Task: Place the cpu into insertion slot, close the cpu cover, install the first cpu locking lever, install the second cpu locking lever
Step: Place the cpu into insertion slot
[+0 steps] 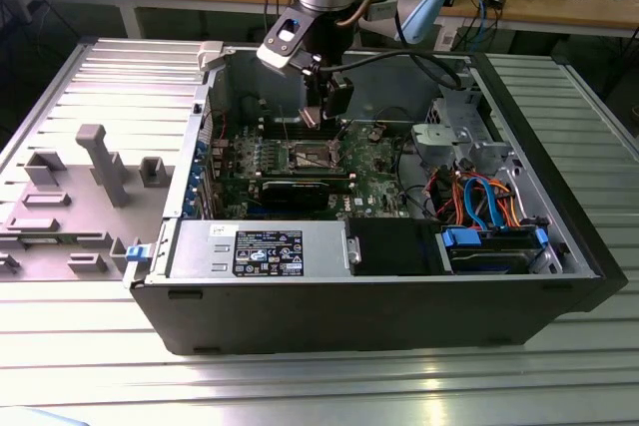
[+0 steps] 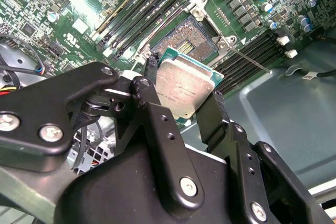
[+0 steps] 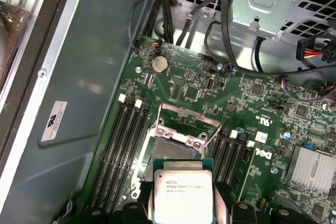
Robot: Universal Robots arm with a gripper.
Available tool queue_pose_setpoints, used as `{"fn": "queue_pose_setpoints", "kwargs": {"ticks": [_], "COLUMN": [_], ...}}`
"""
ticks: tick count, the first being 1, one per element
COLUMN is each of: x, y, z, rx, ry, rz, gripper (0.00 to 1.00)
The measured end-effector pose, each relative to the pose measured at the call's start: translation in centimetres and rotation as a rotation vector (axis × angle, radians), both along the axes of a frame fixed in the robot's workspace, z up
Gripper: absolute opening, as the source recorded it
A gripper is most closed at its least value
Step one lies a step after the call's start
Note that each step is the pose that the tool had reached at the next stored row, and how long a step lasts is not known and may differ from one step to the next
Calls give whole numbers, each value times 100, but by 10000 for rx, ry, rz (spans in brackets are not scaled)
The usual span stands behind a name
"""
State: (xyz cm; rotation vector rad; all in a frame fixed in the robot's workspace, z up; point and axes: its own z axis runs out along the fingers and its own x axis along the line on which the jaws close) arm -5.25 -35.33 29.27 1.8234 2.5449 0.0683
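My gripper point(image 2: 182, 85) is shut on the cpu point(image 2: 184, 90), a flat square chip with a silver-grey top, its black fingers point(image 2: 149, 69) pressing two opposite edges. The cpu point(image 3: 182, 192) hangs level just above and slightly off the insertion slot point(image 3: 176, 148), whose square contact field lies bare point(image 2: 186, 38). The cpu cover point(image 3: 186, 119), a thin silver frame with a window, is swung open at the slot's far edge. A thin locking lever point(image 2: 249, 59) sticks out released beside the slot. In the exterior view the gripper point(image 1: 319, 112) hovers inside the case over the slot point(image 1: 312, 157).
Black memory slots point(image 3: 128, 140) flank the slot on both sides. A long black card point(image 1: 300, 190), the power supply point(image 1: 260, 249), a metal drive cage point(image 1: 469, 137) and orange and blue cables point(image 1: 479, 197) fill the case. A grey fixture point(image 1: 100, 162) stands at the exterior view's left.
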Motion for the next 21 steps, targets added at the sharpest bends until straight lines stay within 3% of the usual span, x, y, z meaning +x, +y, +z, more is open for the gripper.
{"fn": "queue_pose_setpoints", "kwargs": {"ticks": [21], "x": [0], "y": [0], "z": [-4], "rx": [0], "ry": [0], "rz": [-270], "gripper": [55]}}
